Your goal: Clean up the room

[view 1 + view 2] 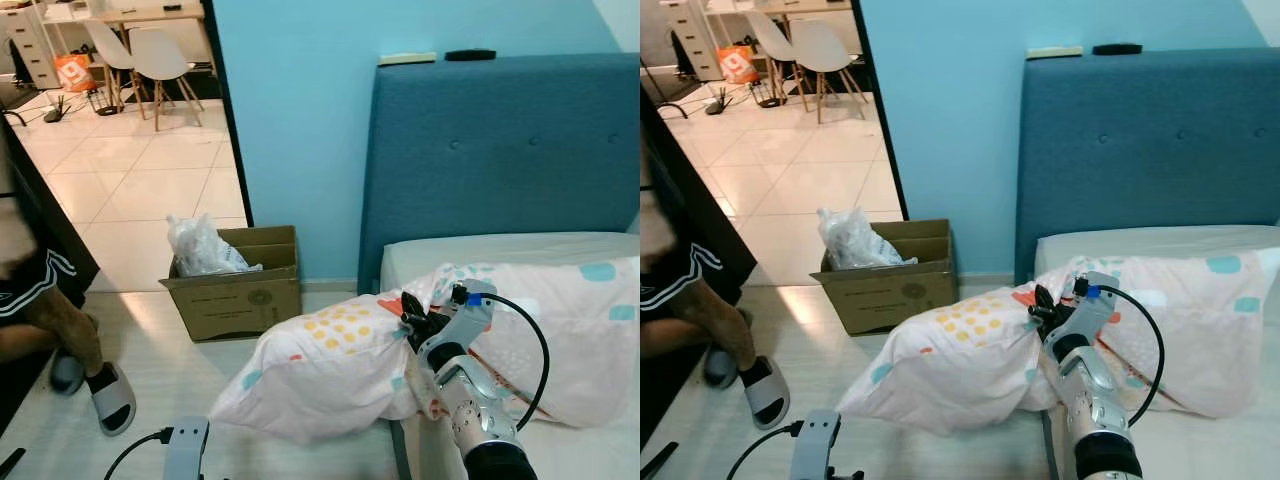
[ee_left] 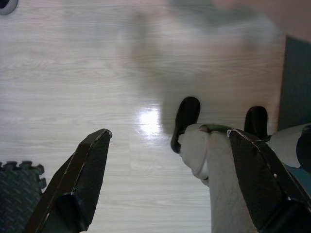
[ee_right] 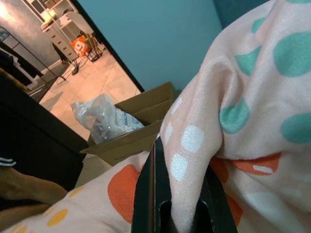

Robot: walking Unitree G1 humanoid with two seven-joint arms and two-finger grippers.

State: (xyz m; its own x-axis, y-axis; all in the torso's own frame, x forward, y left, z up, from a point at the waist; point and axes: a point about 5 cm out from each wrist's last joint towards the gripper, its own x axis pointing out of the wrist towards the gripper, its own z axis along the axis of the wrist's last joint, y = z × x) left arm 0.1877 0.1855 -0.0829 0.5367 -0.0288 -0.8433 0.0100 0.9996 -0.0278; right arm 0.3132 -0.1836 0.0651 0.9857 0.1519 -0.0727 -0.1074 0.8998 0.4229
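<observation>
Pillow (image 1: 330, 370) at lower centre, half off the bed (image 1: 480, 252); my right tool (image 1: 412, 322) pinches only a fabric fold, which could slip. Left tool (image 2: 170, 184) hangs open.

The bed (image 1: 470, 258) stands at about three o'clock, its white mattress set against a blue padded headboard (image 1: 505, 150). A pale pink pillow (image 1: 330, 370) with coloured dots lies on the mattress and hangs over the bed's edge toward the floor. On top of the headboard rest a thin pale item (image 1: 406, 59) and a black one (image 1: 470, 54), too small to identify.

The floor (image 1: 170, 390) is light wood-look plank beside the bed. At eleven o'clock an open cardboard box (image 1: 238, 285) sits on it against the blue wall, holding a crumpled clear plastic bag (image 1: 200, 247). At nine o'clock a person's foot in a grey slide sandal (image 1: 112, 398) rests on the planks.
</observation>
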